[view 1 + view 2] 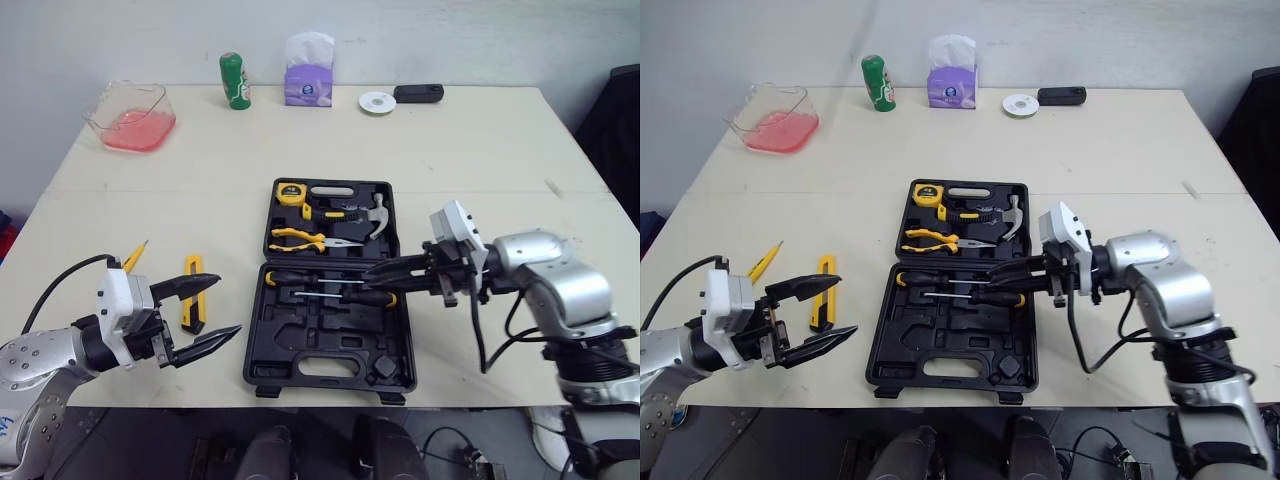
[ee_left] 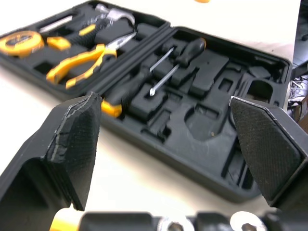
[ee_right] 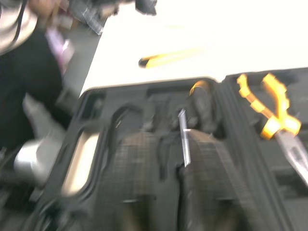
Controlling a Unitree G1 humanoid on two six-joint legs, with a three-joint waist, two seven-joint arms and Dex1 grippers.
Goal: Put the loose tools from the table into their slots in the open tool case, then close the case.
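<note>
The black tool case (image 1: 330,375) lies open in the middle of the table. Its far half holds a tape measure (image 1: 290,193), a hammer (image 1: 365,215) and yellow pliers (image 1: 300,238). Two screwdrivers (image 1: 365,297) lie in the near half by the hinge. A yellow utility knife (image 1: 192,295) and a thin yellow pencil-like tool (image 1: 134,256) lie loose on the table left of the case. My left gripper (image 1: 228,305) is open and empty, beside the knife and pointing at the case. My right gripper (image 1: 370,270) is shut and empty, hovering over the screwdrivers.
Along the far edge stand a clear tub with pink contents (image 1: 132,118), a green can (image 1: 235,80), a purple tissue pack (image 1: 308,75), a white disc (image 1: 377,102) and a black device (image 1: 418,93). The case's near edge sits close to the table's front edge.
</note>
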